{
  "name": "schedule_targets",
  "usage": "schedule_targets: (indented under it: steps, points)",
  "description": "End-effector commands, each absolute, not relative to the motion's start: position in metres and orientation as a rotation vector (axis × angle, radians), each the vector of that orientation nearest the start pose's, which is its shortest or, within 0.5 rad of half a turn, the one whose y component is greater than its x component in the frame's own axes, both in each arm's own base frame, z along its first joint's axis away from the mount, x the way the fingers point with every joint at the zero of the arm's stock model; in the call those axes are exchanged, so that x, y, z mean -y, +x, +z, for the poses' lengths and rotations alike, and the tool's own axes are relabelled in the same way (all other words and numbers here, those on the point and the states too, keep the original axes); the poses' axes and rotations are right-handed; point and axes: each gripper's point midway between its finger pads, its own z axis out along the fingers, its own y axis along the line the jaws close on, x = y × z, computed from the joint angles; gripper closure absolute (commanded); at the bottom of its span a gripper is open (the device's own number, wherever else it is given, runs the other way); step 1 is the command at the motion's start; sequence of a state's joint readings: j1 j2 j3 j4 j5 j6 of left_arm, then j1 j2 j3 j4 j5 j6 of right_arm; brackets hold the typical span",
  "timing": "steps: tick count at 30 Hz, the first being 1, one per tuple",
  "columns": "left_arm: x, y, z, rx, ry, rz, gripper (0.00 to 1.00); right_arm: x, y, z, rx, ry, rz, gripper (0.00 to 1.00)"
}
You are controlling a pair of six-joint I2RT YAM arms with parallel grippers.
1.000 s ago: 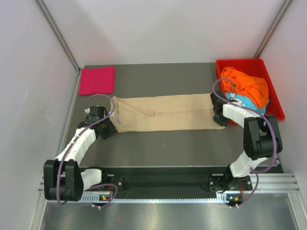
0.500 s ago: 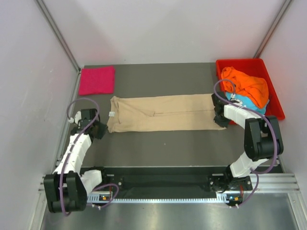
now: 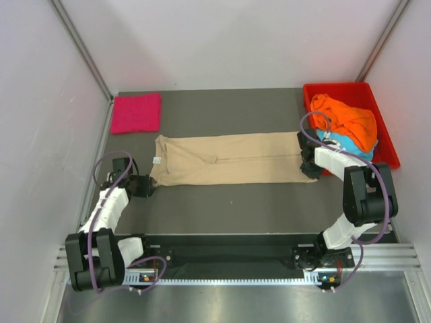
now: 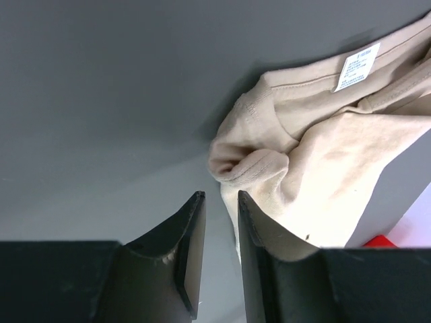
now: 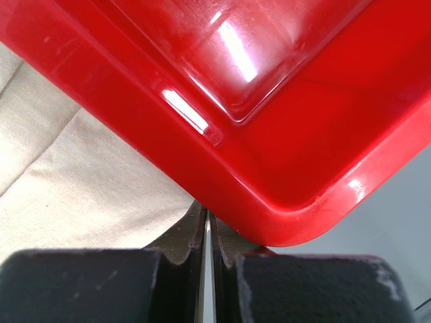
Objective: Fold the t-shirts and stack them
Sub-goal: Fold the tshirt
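Note:
The beige t-shirt lies folded into a long strip across the middle of the table, its white neck label at the left end. My left gripper is open and empty just left of and below that end. In the left wrist view the bunched collar lies just beyond its tips. My right gripper sits at the shirt's right end by the tray corner. In the right wrist view it is shut, with beige cloth to the left and no cloth visible between the jaws. The magenta-pink shirt lies folded at the back left.
A red plastic tray at the back right holds the crumpled orange shirt on top of the light blue one. Its corner looms right over my right gripper. White walls close in the left, right and back sides.
My left gripper let go of the beige shirt's left end and moved slightly left. The collar end settled on the table. The right gripper barely moved.

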State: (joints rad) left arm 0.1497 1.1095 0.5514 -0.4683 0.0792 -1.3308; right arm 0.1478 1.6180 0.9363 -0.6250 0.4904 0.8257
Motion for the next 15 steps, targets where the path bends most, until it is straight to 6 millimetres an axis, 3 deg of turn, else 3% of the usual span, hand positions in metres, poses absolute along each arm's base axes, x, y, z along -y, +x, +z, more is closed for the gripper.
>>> schedule_targets:
  steps: [1, 7, 15]
  points:
    - [0.01, 0.271, 0.06, -1.932, -1.834, -0.516, 0.69, 0.026, 0.309, 0.034, -2.421, 0.972, -0.463, 1.0]
    - [0.002, 0.275, 0.057, -1.87, -1.831, -0.501, 0.57, 0.025, 0.311, 0.034, -2.425, 0.971, -0.461, 1.0]
    - [0.005, 0.275, 0.04, -1.845, -1.912, -0.525, 0.61, 0.026, 0.31, 0.032, -2.428, 0.97, -0.466, 1.0]
